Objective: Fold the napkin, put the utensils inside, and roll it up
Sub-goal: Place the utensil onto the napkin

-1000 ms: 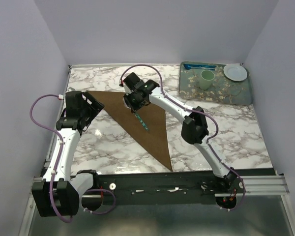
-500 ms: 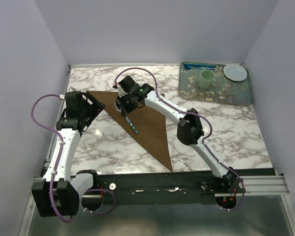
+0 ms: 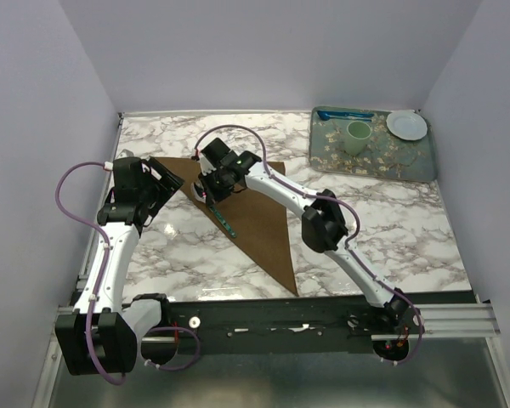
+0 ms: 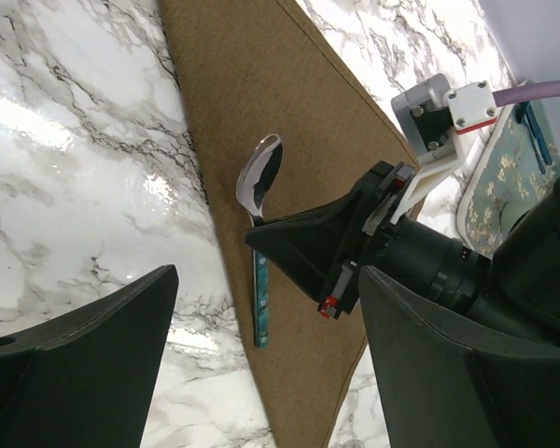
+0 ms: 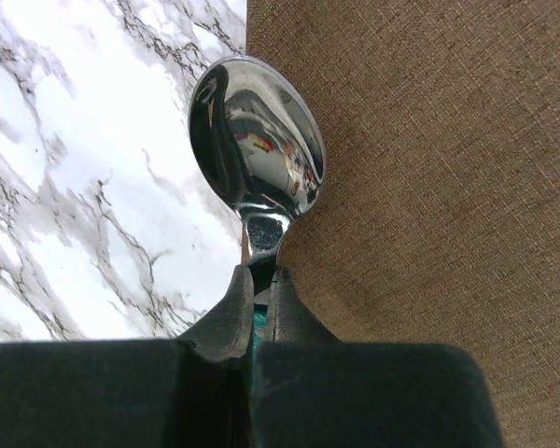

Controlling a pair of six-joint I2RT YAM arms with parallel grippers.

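The brown napkin point(image 3: 259, 212) lies folded into a triangle on the marble table; it also shows in the left wrist view point(image 4: 261, 93) and the right wrist view point(image 5: 429, 187). My right gripper point(image 3: 212, 189) is shut on the spoon point(image 3: 223, 218) at the neck of its handle and holds it along the napkin's left folded edge. The silver bowl point(image 5: 257, 140) points away from the fingers point(image 5: 231, 313), half over the cloth, half over the marble. The teal handle point(image 4: 260, 313) shows in the left wrist view. My left gripper point(image 3: 172, 180) is open and empty, just left of the napkin's edge.
A patterned tray point(image 3: 408, 161) at the back right holds a green cup point(image 3: 357, 136), a white plate point(image 3: 406, 125) and a bright blue plastic utensil point(image 3: 344, 113). Purple walls close the table on three sides.
My right gripper has carried the spoon leftward across the napkin, from its middle to its left folded edge. The left arm has stayed in place.
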